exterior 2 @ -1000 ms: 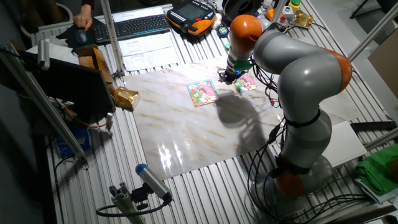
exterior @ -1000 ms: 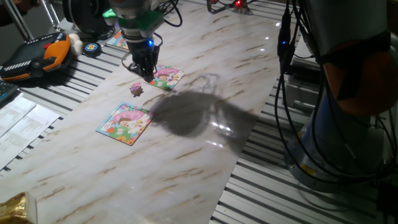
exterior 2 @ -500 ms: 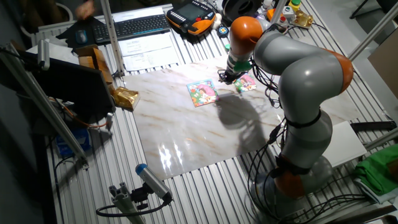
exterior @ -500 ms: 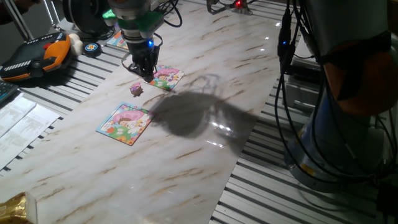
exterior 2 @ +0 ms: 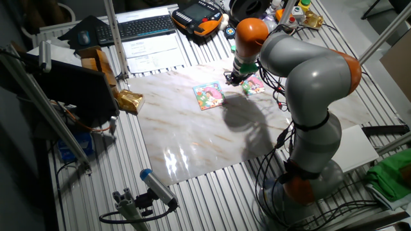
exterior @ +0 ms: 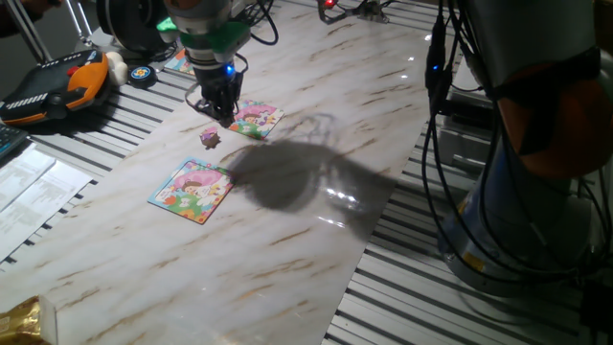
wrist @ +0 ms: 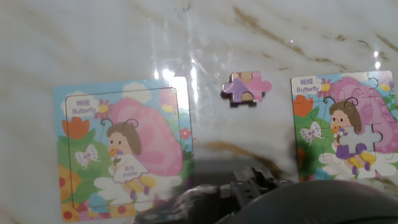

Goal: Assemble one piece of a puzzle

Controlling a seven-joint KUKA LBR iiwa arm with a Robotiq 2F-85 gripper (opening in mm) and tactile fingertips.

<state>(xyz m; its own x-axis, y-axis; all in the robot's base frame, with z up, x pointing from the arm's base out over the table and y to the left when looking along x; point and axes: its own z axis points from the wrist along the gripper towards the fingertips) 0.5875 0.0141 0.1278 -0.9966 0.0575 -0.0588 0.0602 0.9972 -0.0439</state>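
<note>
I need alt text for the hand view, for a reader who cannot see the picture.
A small purple-pink puzzle piece lies loose on a marble table, between two square butterfly-girl puzzles. The right puzzle has a piece-shaped gap; the left puzzle looks complete.

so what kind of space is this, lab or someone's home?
Most likely a robotics lab: the marble-look tabletop sits on slotted aluminium framing, with a teach pendant and a keyboard at the far side beside the arm.
</note>
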